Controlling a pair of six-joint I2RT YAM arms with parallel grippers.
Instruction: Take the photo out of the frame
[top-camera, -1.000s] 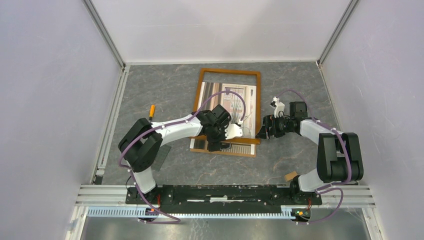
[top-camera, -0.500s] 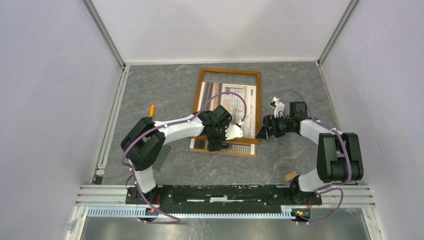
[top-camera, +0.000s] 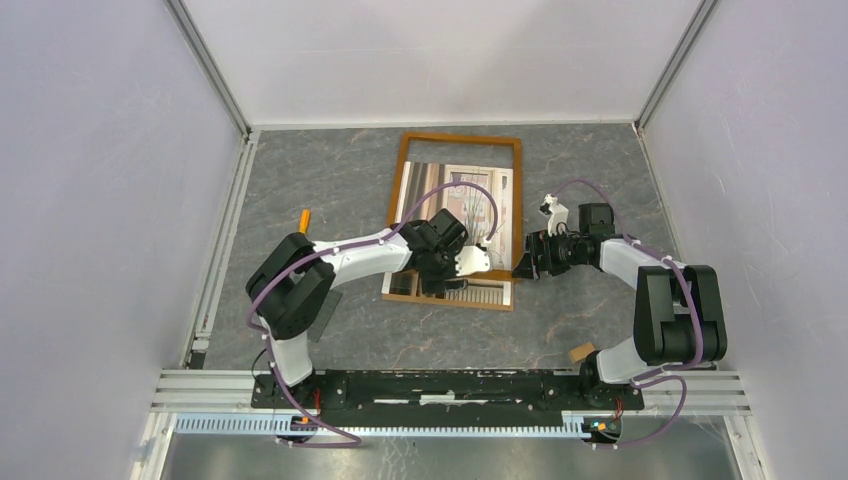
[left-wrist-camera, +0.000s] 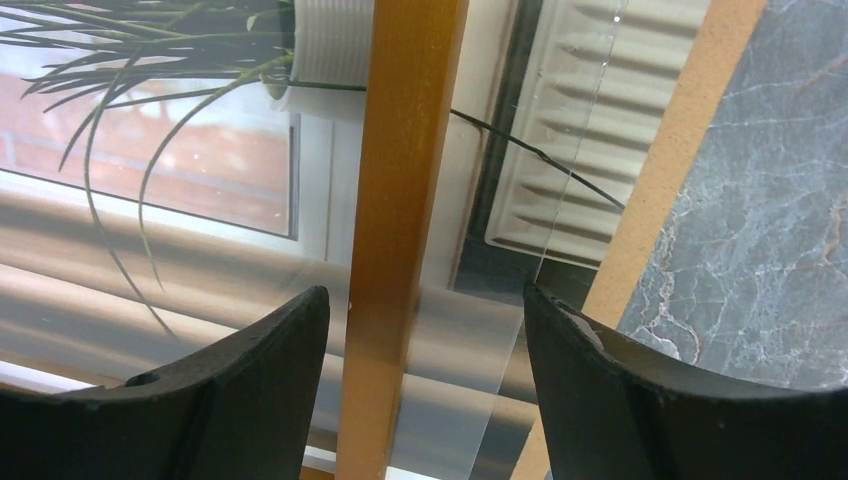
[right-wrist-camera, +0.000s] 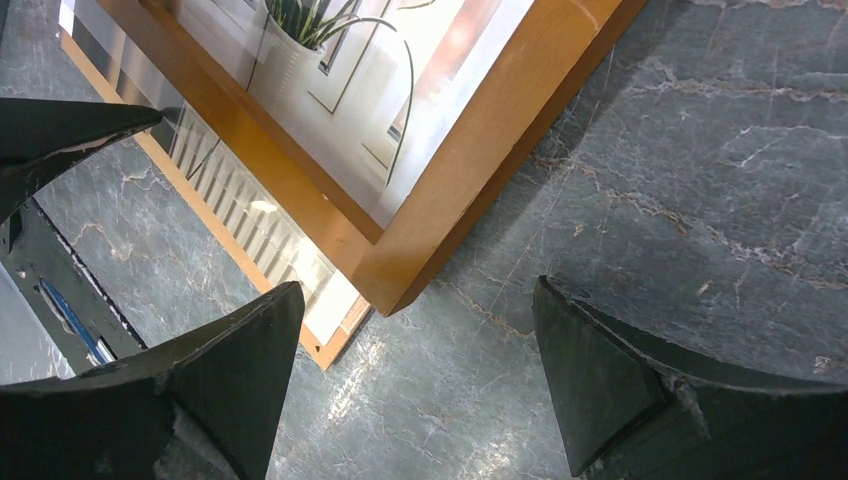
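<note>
Surface: grey marbled surface (top-camera: 330, 180), white walls on three sides; both arms reach out over it
Frame: orange-brown wooden frame (top-camera: 460, 139) lies on the surface, long sides running away from the arm bases; everything below is placed from it
Photo: the photo (top-camera: 478, 195) lies face up under the frame; the potted plant and window show through the frame's opening; a strip with a white radiator shows beyond the frame's near bar
Clear sheet: a transparent sheet (left-wrist-camera: 470, 340) lies over the photo just beside that bar
Left claw: left claw (left-wrist-camera: 425, 305) hangs over the frame's near bar, released; one finger on each side of the bar, a gap showing on both sides
Right claw: right claw (right-wrist-camera: 415, 290) hovers at the frame's near right corner, spread wide and grasping nothing; the corner sits between its fingers without touching them
Orange block: a small orange block (top-camera: 304, 219) lies well apart, to the frame's left
</note>
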